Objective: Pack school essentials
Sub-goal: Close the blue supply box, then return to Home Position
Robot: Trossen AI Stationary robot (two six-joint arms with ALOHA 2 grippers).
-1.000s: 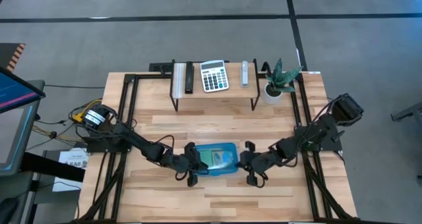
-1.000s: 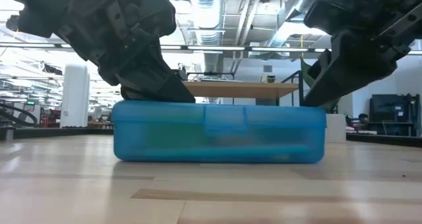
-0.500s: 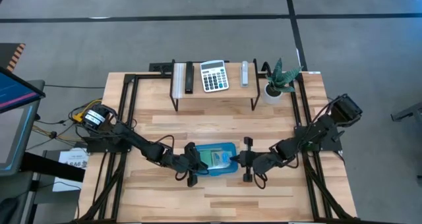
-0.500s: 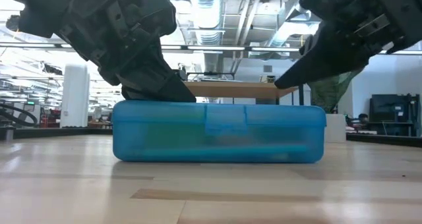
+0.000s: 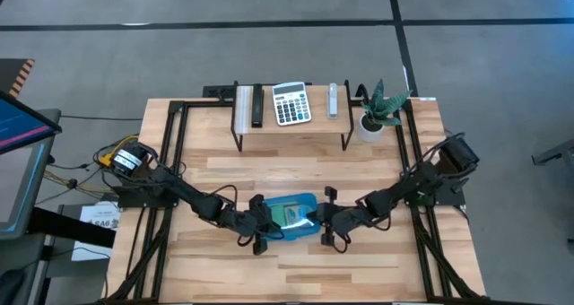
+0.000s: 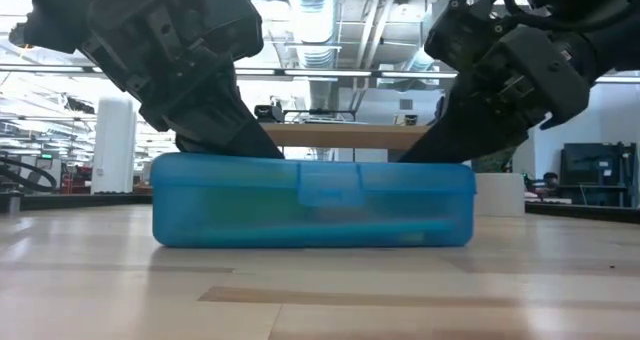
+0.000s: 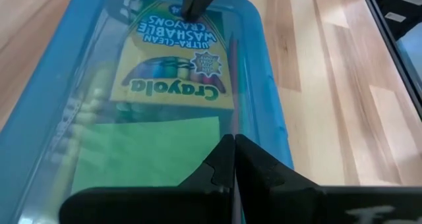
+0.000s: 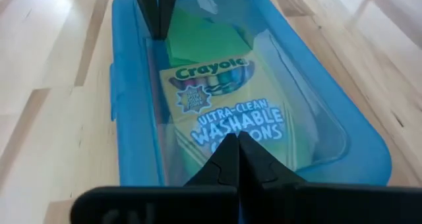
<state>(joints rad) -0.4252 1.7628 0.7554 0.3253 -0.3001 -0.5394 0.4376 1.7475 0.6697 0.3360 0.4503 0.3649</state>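
The blue case (image 6: 312, 202) lies lid-up at mid-counter (image 5: 296, 256), with the crayon box (image 8: 221, 122) and lime pad (image 7: 148, 151) inside. Left claw (image 5: 261, 217) and right claw (image 5: 325, 224), both closed and empty, press its lid. Judged step: latching. Next: firm downward pressure at the clasp.

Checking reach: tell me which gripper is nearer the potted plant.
Right. The right gripper presses on the blue box's right end, on the potted plant's side; the left gripper presses on the box's left end, farther away.
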